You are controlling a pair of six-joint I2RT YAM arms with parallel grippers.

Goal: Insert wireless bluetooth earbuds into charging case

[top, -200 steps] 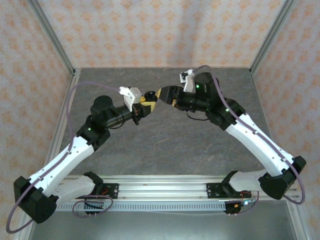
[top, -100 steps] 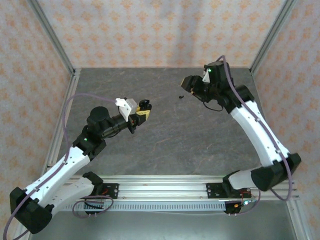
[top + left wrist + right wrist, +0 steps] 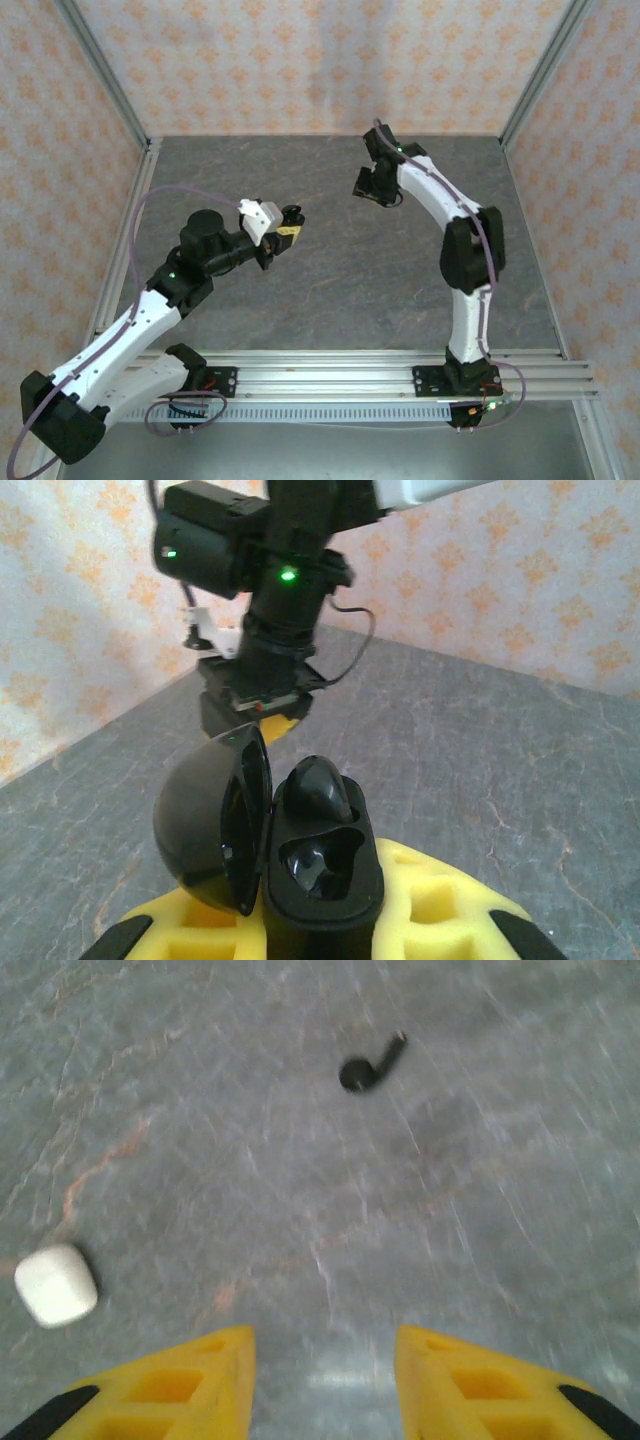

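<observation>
Charging case [image 3: 320, 880] is what I am filling, and it is black here, held up off the grey table [image 3: 330, 290] at centre-left; the left gripper [image 3: 284, 228] is closed on its base with a yellow pad on either side, and the lid [image 3: 215, 825] is swung open to the left; one earbud [image 3: 315, 785] sits in the far socket, and the near socket [image 3: 318, 862] looks empty. The right gripper [image 3: 325, 1345] hovers low over the far part of the table, just right of centre, its jaws partly apart with nothing between them; a white rounded block [image 3: 57, 1283] lies to its left, well apart from the loose earbud [image 3: 365, 1065], which lies flat on the table beyond the fingertips. I judge the step in hand to be picking up that loose earbud; to do it well I would advance until it sits between the pads; turn the wrist so they close across the bulb, not along the stem; lower until they nearly brush the table; then close gently, since something so small and smooth could squirt out sideways.
</observation>
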